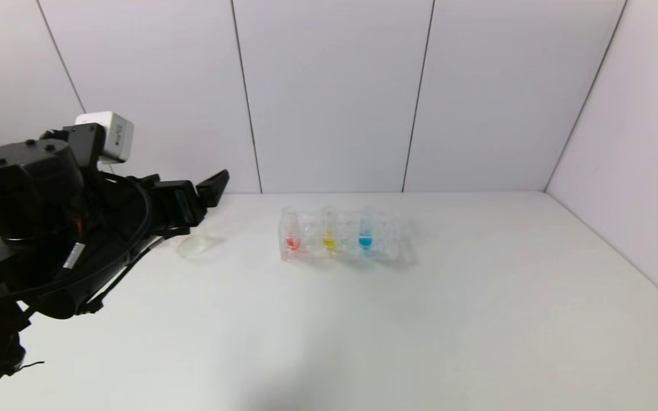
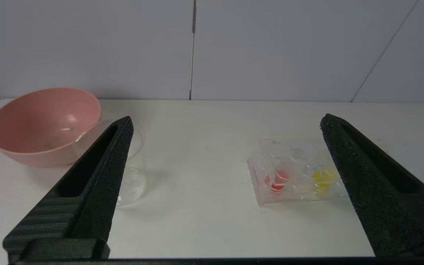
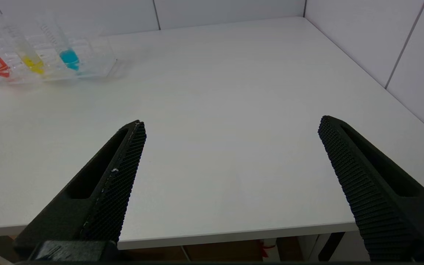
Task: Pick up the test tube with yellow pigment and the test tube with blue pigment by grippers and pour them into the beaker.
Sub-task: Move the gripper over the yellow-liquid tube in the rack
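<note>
Fingers on both my grippers are standing spread wide, gripping nothing. I am holding my left gripper [image 2: 226, 147] raised over the left side of the broad white table [image 1: 477, 319], facing along it, so that the glassware is lying in plain sight between its black foam fingers [image 2: 98, 173]. My right gripper [image 3: 230, 154] is hanging low at the table's near edge, well apart from everything, likely parked until its turn comes.

Far left, the round pink bowl [image 2: 42, 125] is sitting just beside the clear glass beaker [image 2: 131, 180], which is waiting upright and seemingly empty as the pouring target. Toward the middle, the clear multi-hole tube rack [image 1: 343, 237] is keeping three slim tubes upright in a row, so each can be gripped from above or the side. Among them, the test tube with yellow pigment [image 1: 329, 234] is standing in the middle and the test tube with blue pigment [image 1: 365, 233] on the right, with a red-liquid tube [image 1: 292, 234] on the left. Neither task tube is lifted yet.
</note>
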`<control>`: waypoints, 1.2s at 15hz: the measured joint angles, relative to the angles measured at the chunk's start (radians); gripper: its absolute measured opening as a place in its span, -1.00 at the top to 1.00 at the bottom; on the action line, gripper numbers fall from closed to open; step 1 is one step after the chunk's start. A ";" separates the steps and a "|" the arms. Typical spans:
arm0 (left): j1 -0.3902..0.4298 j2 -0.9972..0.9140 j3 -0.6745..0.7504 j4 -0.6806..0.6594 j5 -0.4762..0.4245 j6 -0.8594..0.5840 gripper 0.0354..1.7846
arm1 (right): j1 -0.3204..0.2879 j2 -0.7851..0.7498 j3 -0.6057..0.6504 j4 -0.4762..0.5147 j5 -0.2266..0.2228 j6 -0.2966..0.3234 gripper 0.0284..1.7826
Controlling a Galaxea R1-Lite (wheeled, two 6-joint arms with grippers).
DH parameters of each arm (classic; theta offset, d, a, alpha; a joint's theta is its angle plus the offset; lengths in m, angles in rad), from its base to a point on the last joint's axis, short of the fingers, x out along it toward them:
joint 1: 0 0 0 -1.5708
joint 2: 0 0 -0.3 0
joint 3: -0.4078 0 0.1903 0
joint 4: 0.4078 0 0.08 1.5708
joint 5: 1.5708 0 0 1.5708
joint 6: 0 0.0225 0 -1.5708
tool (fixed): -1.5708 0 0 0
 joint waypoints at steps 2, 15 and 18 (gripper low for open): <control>-0.089 0.059 -0.030 -0.011 0.080 -0.036 -0.99 | 0.000 0.000 0.000 0.000 0.000 0.000 -0.92; -0.369 0.464 -0.149 -0.289 0.384 -0.040 -0.99 | 0.000 0.000 0.000 0.000 0.000 0.000 -0.92; -0.373 0.533 -0.174 -0.327 0.402 -0.039 -0.99 | 0.000 0.000 0.000 0.000 0.000 0.000 -0.92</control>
